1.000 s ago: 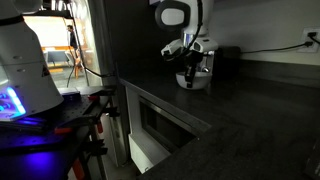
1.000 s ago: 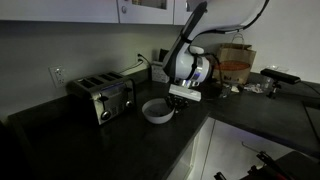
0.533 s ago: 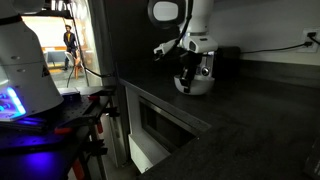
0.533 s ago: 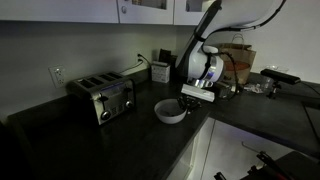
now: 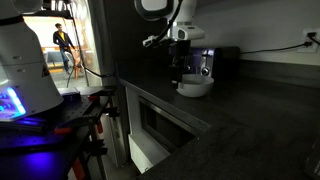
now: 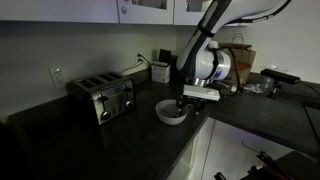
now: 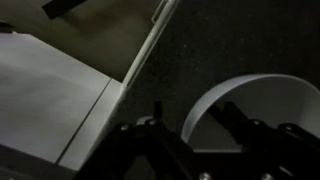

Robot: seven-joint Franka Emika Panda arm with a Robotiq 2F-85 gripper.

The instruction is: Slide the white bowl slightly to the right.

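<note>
Though white bowl [image 6: 171, 111] everywhere, toaster [image 6: 101, 97] exterior-only.

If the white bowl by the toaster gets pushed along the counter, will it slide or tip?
Glossy and rigid-looking, the white bowl probably slides easily on the smooth dark counter. Shallow and wide, it seems unlikely to tip.

Bare counter [image 6: 115, 140] lies open between the white bowl [image 6: 171, 112] and the toaster [image 6: 100, 97]. Behind the bowl, a small white box and a brown paper bag stand near the wall. The hand [image 6: 192, 103] hangs over the bowl's rim, opposite the toaster; the counter edge runs close in front.
</note>
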